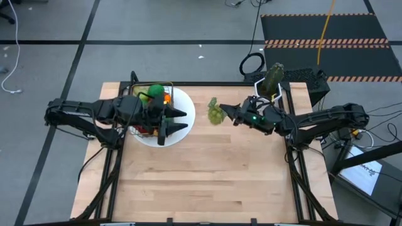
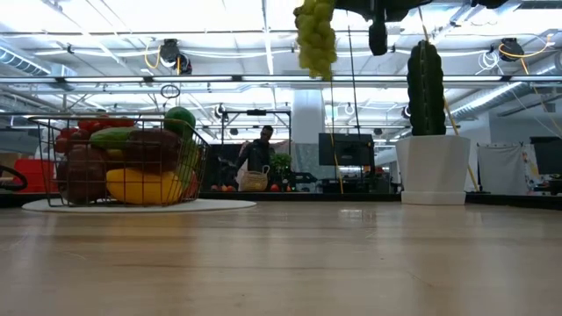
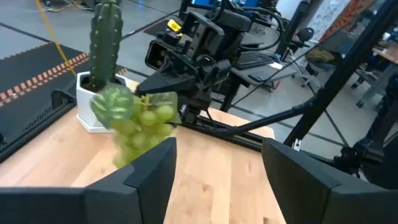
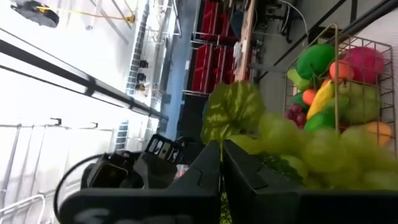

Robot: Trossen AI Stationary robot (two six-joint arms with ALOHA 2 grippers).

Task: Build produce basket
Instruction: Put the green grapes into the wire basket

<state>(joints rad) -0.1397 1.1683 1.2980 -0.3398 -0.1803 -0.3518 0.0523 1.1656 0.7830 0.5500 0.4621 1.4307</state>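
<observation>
Right arm is extended over the table's back half, its right gripper [image 1: 227,112] raised well clear of the surface, fingers pinched together on the stem of a bunch of green grapes [image 1: 216,113], which hangs leaf-topped, pale green and intact. Left gripper [image 3: 217,165] is above the basket [image 1: 148,112], fingers spread, holding nothing. The basket stands on a white plate [image 1: 182,129] at back left, heaped with produce [image 2: 132,162]: red, green, yellow, orange.
</observation>
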